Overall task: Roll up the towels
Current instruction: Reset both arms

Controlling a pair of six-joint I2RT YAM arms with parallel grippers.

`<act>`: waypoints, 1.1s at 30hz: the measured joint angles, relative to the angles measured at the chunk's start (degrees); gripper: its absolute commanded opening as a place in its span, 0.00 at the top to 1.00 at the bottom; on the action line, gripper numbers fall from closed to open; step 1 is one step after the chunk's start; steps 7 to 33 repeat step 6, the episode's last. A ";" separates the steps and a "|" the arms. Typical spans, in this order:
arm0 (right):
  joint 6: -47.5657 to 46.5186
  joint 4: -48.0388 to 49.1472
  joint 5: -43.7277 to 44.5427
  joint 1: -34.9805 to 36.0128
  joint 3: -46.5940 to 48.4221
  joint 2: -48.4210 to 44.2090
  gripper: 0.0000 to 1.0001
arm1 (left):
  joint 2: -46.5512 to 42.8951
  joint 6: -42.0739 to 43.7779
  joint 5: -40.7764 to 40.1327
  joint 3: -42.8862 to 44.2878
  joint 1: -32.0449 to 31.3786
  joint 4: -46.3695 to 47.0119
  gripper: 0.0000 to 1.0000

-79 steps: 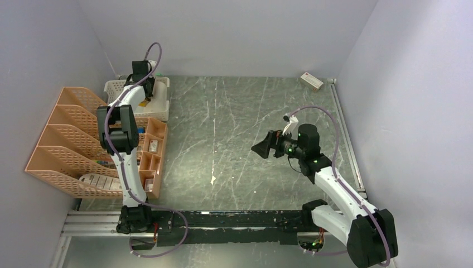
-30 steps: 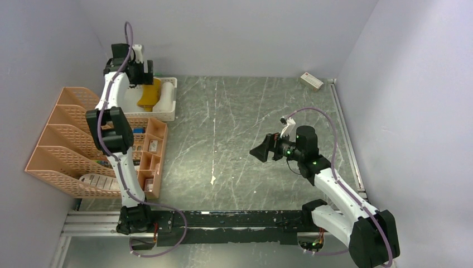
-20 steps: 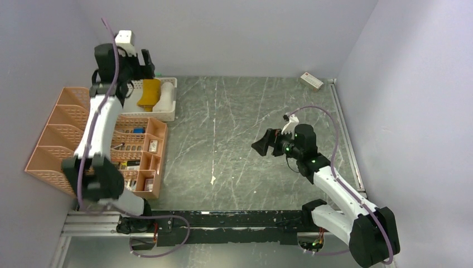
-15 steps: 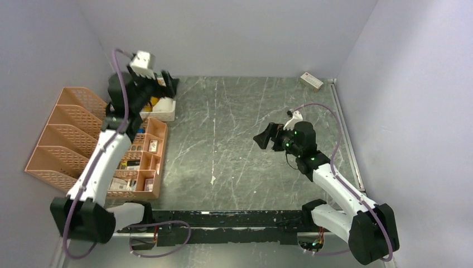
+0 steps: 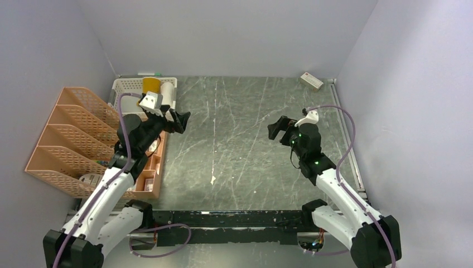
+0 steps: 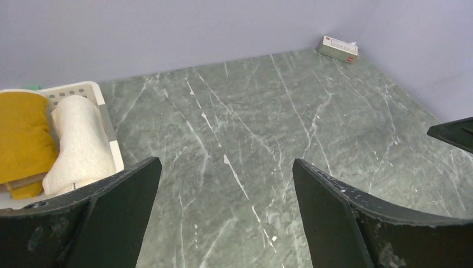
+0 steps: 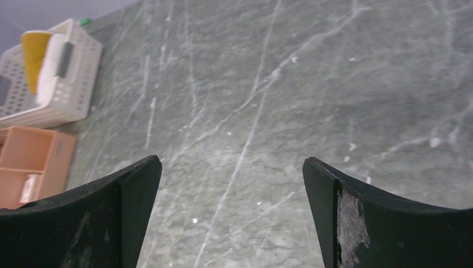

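Two rolled towels lie side by side in a white perforated basket [image 5: 125, 85] at the back left. One is the mustard-yellow towel [image 5: 149, 85] [image 6: 22, 134] and the other the off-white towel [image 5: 166, 89] [image 6: 78, 145]. My left gripper [image 5: 181, 119] [image 6: 226, 163] hangs open just right of and nearer than the basket, pointing over bare table, with nothing between its fingers. My right gripper [image 5: 278, 127] [image 7: 231, 161] is open and empty over the right half of the table, facing left. The right wrist view shows the basket [image 7: 72, 95] with both towels far off at the upper left.
An orange file organizer [image 5: 67, 139] and an orange compartment tray [image 5: 151, 162] stand along the left wall. A small white-and-red box [image 5: 311, 81] [image 6: 339, 47] lies in the back right corner. Grey walls close in three sides of the marbled table.
My left arm has swung away from above the basket, up and out toward the table's left middle. The right gripper has shifted slightly right and back. The left gripper has opened wide; the right stayed open.
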 measured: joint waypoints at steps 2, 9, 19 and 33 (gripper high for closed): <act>-0.59 -0.85 2.67 0.00 0.02 0.09 0.00 | 0.63 0.04 0.02 0.59 -0.02 0.68 0.00; -1.53 -1.79 6.05 0.00 0.02 -0.20 0.00 | 3.39 0.02 0.07 1.14 -0.02 0.33 0.00; -1.53 -1.79 6.05 0.00 0.02 -0.20 0.00 | 3.39 0.02 0.07 1.14 -0.02 0.33 0.00; -1.53 -1.79 6.05 0.00 0.02 -0.20 0.00 | 3.39 0.02 0.07 1.14 -0.02 0.33 0.00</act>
